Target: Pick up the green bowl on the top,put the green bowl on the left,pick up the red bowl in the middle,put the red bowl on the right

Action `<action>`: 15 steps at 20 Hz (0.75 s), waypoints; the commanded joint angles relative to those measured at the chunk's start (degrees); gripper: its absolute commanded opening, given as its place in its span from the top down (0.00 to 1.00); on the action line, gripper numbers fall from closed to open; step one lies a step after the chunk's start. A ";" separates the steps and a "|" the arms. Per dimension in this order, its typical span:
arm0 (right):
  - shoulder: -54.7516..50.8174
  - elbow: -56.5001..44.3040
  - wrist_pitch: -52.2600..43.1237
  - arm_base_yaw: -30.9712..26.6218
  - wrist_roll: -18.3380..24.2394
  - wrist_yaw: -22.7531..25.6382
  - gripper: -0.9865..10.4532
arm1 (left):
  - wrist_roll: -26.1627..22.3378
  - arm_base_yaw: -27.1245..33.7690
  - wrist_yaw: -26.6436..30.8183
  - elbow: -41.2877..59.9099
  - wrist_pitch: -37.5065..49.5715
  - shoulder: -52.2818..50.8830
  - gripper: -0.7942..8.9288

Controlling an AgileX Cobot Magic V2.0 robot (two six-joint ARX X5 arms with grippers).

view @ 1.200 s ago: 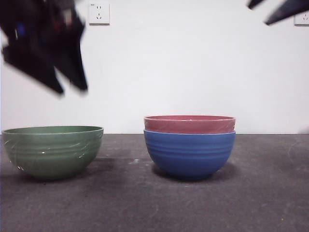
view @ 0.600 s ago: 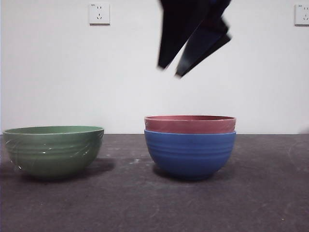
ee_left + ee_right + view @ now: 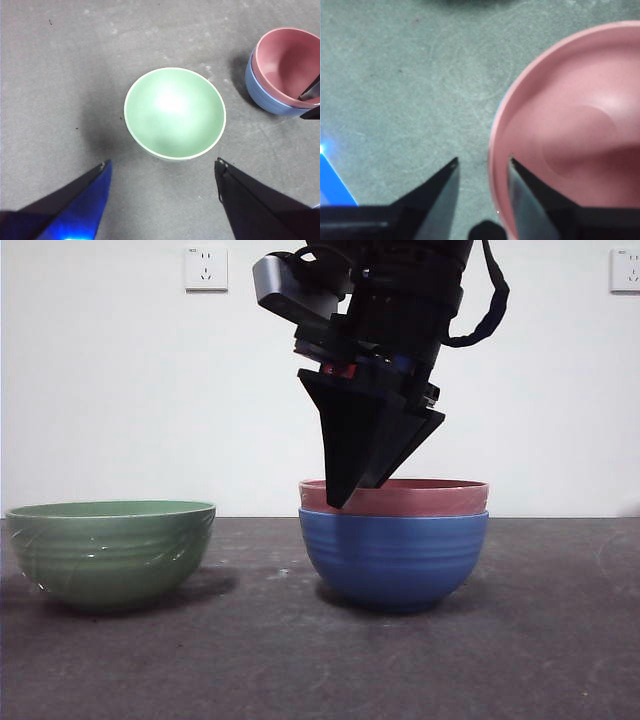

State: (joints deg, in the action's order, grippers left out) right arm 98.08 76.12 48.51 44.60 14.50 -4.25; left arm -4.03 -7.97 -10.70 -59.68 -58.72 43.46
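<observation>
tabletop (image 3: 560, 660): right pincer (image 3: 482, 165) astride red bowl (image 3: 570, 165) rim

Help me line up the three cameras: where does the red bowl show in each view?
Front view: the red bowl sits centre, nested in the blue bowl.
Left wrist view: far side, in the blue bowl.
Right wrist view: fills one side, the right claw astride its rim.
Shared landmark: that rim under the right claw.

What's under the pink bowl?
The red bowl sits nested in a blue bowl, with only its rim band showing. Its lower part and the blue bowl's inside are hidden. The right claw straddles its rim.
</observation>
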 commanded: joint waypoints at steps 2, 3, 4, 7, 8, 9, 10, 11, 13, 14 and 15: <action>0.72 0.02 -0.46 0.04 0.61 0.17 0.86 | -0.70 0.20 -0.15 -0.07 -0.39 -0.17 0.56; 0.72 0.02 -0.48 0.04 0.63 0.17 0.88 | -0.72 0.20 -0.13 -0.07 -0.52 -0.17 0.56; 0.72 0.02 -0.48 0.04 0.61 0.22 0.89 | -0.72 0.20 -0.13 -0.07 -0.55 -0.17 0.56; 0.72 0.02 -0.50 0.04 0.61 0.33 0.92 | -0.72 0.20 -0.15 -0.07 -0.72 -0.17 0.56; 0.72 0.02 -0.50 0.04 0.63 0.33 0.92 | -0.72 0.20 -0.15 -0.07 -0.92 -0.17 0.56; 0.72 0.02 -0.59 0.04 0.63 0.35 0.92 | -0.72 0.20 -0.15 -0.07 -1.01 -0.17 0.56; 0.72 0.02 -0.87 0.04 0.63 0.37 0.92 | -0.72 0.20 -0.15 -0.07 -0.98 -0.17 0.56; 0.68 0.02 -1.14 0.04 0.63 1.07 0.92 | -0.72 0.15 -0.15 -0.07 -0.98 -0.17 0.56; -0.04 0.04 -1.42 0.04 0.66 4.44 0.92 | -0.72 0.15 -0.20 -0.07 -0.98 -0.17 0.56; -0.68 0.04 -1.57 0.04 0.66 4.66 0.92 | -0.72 0.15 -0.22 -0.07 -0.96 -0.17 0.56; -1.40 0.09 -1.68 0.04 0.61 4.66 0.92 | -0.72 0.15 -0.26 -0.07 -0.92 -0.17 0.56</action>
State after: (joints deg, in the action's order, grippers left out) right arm 97.38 76.12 47.07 44.75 15.03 0.01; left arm -4.05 -7.97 -10.74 -59.68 -59.79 43.46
